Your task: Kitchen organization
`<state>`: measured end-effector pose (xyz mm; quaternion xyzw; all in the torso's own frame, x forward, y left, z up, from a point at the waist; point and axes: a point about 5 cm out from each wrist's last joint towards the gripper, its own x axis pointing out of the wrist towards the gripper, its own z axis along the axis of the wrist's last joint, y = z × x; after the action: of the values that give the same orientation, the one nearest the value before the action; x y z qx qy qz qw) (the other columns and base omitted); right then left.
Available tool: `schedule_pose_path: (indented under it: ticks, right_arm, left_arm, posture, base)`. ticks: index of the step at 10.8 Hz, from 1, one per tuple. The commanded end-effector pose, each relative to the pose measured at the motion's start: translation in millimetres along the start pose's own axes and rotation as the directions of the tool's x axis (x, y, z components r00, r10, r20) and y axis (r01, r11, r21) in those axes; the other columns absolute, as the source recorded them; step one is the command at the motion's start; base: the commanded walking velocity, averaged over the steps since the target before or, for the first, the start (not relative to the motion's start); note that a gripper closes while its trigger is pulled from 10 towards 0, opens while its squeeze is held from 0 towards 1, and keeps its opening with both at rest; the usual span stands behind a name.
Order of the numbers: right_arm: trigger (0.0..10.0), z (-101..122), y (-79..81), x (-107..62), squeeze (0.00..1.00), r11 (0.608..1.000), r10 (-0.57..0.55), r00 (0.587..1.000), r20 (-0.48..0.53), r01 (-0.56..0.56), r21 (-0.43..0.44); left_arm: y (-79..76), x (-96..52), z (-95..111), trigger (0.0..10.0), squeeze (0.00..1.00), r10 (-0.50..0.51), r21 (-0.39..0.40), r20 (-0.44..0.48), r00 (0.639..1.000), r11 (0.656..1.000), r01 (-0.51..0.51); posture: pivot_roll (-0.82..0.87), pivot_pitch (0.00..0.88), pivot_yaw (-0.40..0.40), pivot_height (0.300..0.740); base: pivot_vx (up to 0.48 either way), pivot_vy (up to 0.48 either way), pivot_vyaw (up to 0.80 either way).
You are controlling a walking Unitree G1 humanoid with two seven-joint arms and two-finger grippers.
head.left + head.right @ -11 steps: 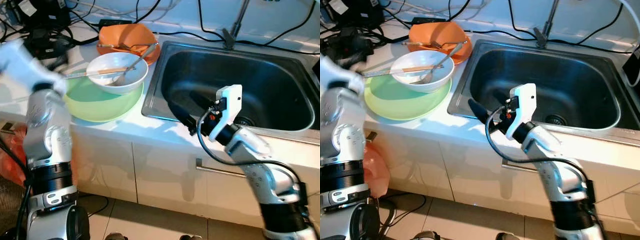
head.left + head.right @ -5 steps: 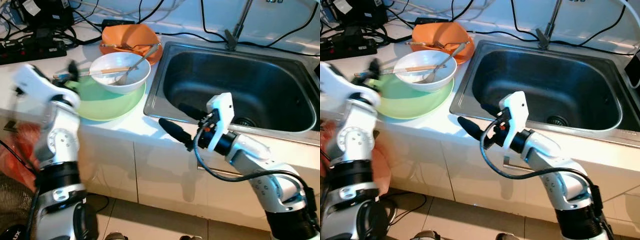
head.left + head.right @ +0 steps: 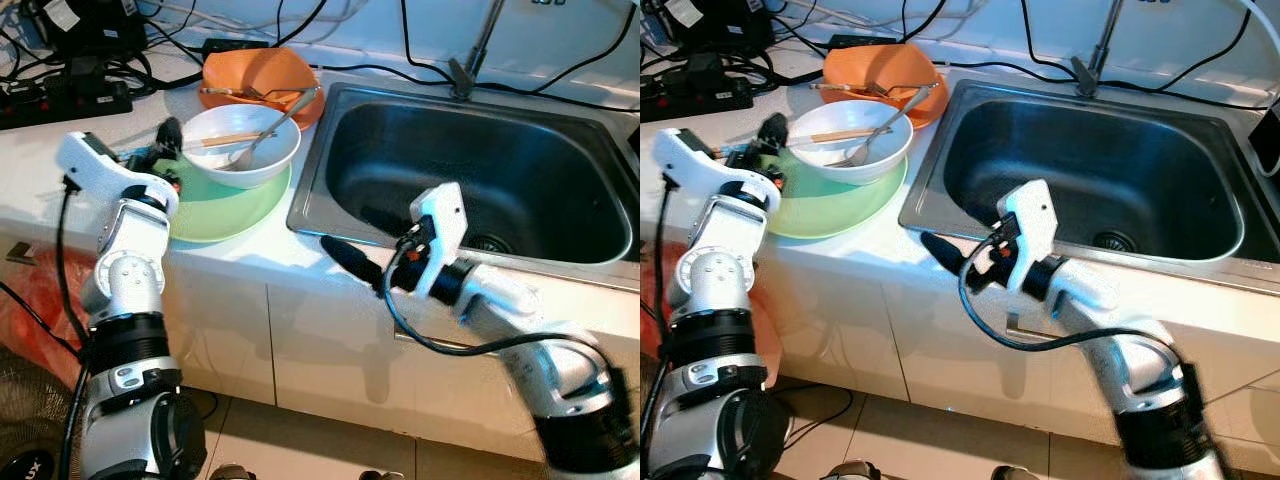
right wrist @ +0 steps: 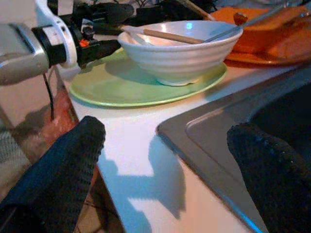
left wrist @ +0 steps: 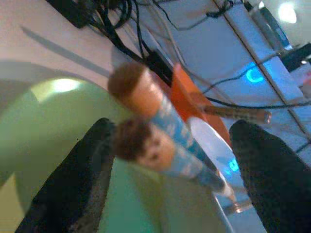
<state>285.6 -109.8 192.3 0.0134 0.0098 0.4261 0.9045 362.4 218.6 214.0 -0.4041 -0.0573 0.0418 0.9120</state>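
The chopsticks (image 5: 155, 131) are laid lengthwise between the fingers, ends toward the wrist; the left gripper (image 5: 170, 179) is spread wide, unclosed. The right gripper (image 4: 160, 160) is spread wide, empty, at the sink (image 3: 330, 190) edge.

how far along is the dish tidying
Little looks done: the sink holds no dishes. In hand: the open left pincer is at the chopsticks' ends beside the white bowl; the right pincer hovers open. Left: bowl, spoon, green plate, orange dishes.

The chopsticks (image 5: 160, 138) blur close up, and the picture's edge crops the faucet (image 3: 478, 45).
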Motion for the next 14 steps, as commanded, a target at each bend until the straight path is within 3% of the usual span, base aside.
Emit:
schedule_pose_path:
  ticks: [1,6,9,11,14]
  right_arm:
    - [10.0,1.3,-5.4,-1.6,0.0,1.0,-0.004,1.0,-0.004,0.004,-0.027]
    - [10.0,6.5,-26.5,-7.7,0.0,0.992,-0.071,0.997,-0.021,0.069,-0.105]
    - [10.0,11.2,-32.0,-8.0,0.0,0.988,-0.101,0.995,-0.003,0.1,-0.117]
    - [10.0,12.8,-34.8,-7.7,0.0,0.985,-0.133,0.991,0.018,0.134,-0.106]
    - [10.0,13.4,-36.2,-7.5,0.0,0.981,-0.173,0.984,0.048,0.176,-0.084]
  left_arm:
    - [0.1,0.6,-0.2,0.0,0.0,-0.017,-0.026,-0.03,0.999,1.0,0.016]
    - [4.1,0.5,13.9,0.0,0.0,-0.018,-0.187,-0.009,1.0,0.982,0.016]
    - [3.5,-0.8,17.4,0.0,0.0,-0.017,-0.244,0.006,1.0,0.97,0.018]
    - [3.3,-1.2,20.6,0.0,0.0,-0.016,-0.273,0.017,1.0,0.962,0.02]
    - [-13.5,-6.4,38.8,0.0,0.0,-0.102,-0.26,0.036,0.994,0.96,0.107]
  posture:
    - [0.07,0.103,-0.036,0.74]
    - [0.06,0.1,-0.035,0.74]
    - [0.06,0.099,-0.035,0.74]
    - [0.06,0.099,-0.033,0.74]
    - [0.07,0.099,-0.024,0.74]
  base:
    - [0.0,0.0,0.0]
    - [0.0,0.0,0.0]
    - [0.0,0.0,0.0]
    - [0.0,0.0,0.0]
    - [0.0,0.0,0.0]
